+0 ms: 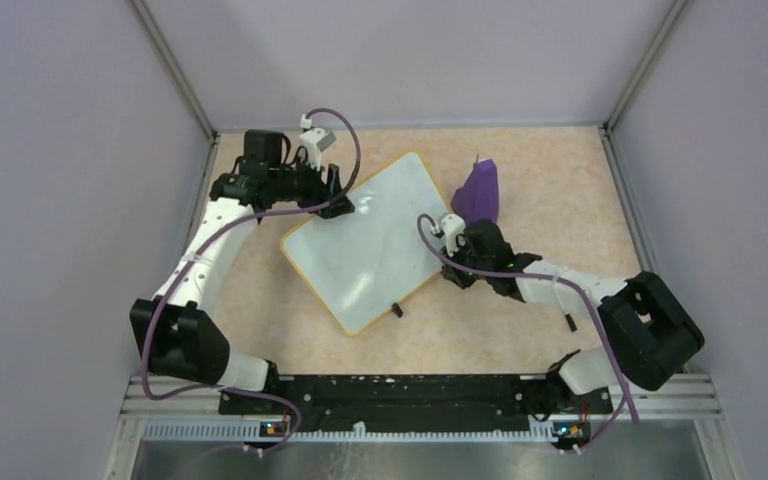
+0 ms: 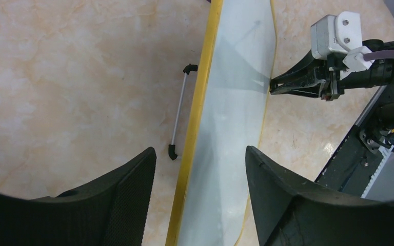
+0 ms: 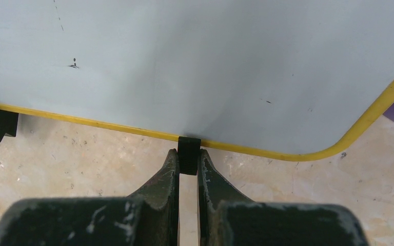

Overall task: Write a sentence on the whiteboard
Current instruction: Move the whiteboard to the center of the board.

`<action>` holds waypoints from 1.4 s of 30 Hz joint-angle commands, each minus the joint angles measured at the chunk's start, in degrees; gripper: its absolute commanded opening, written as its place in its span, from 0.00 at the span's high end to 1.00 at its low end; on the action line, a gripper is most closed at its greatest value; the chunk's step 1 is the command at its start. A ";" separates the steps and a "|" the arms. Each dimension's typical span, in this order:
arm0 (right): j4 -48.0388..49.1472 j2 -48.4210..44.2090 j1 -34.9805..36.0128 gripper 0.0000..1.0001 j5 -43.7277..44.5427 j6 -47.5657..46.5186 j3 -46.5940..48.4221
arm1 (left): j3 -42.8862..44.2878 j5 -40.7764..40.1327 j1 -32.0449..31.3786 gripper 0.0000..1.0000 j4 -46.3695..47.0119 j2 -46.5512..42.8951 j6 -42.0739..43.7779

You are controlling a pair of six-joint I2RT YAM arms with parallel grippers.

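The left gripper [image 2: 200,151] is open, its fingers high above the yellow rim of the whiteboard [image 1: 370,240], which sits askew on the table [image 1: 550,180]. At the board's right edge, the right gripper [image 3: 188,154] is clamped on a black clip foot [image 3: 189,143], with a purple block [image 1: 478,192] nearby.

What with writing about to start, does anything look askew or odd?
The whiteboard sits skewed, diagonal to the table edges rather than square. A thin rod with black ends lies beside its rim.
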 commanded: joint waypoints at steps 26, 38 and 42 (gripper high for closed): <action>-0.10 2.66 -0.46 1.00 -3.92 -2.49 3.88 | 0.44 7.50 -0.31 1.00 14.99 3.90 -10.52; -4.80 -0.04 -1.31 0.49 -7.43 -3.02 5.29 | 2.33 5.30 -0.14 0.61 8.50 3.16 -4.44; -9.26 -3.53 -2.11 0.32 -9.33 -3.53 6.98 | 2.48 3.79 -0.13 0.35 8.00 1.88 -3.59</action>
